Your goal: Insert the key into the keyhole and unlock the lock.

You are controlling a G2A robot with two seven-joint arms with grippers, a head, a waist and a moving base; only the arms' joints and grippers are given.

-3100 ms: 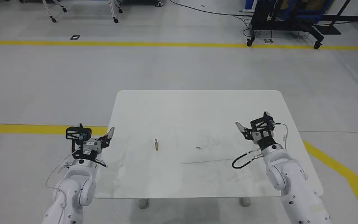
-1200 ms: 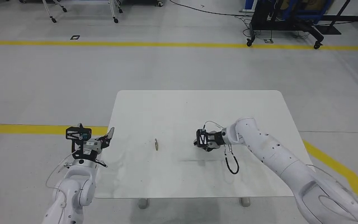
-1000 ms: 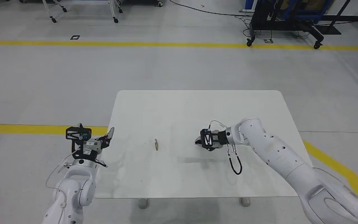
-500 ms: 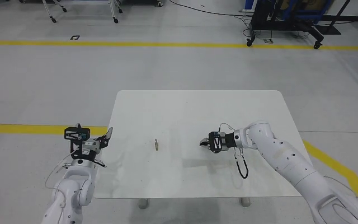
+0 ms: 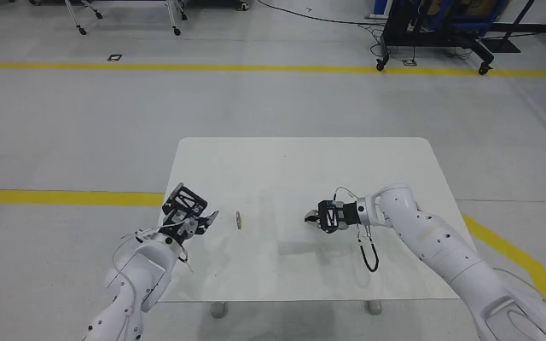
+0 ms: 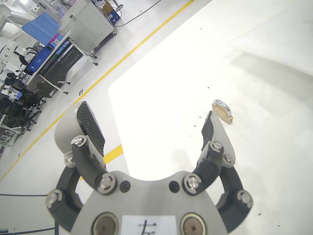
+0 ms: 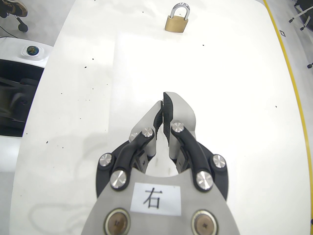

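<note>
Two grippers flank lock (image 5: 239,220): left gripper (image 6: 146,110) nearer, just beside it, spread wide, empty; right gripper (image 7: 163,99) farther, pinched closed, cannot tell if key held.

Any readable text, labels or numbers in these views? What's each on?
"左": white sticker behind the left hand.
"右": white sticker behind the right hand.
Marks on the shackle of the padlock: too blurred to read.

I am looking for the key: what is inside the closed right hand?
The right hand is shut, its pads pressed together, and nothing sticks out between them. Anything thin held there, such as a key, would be covered by the pads.
</note>
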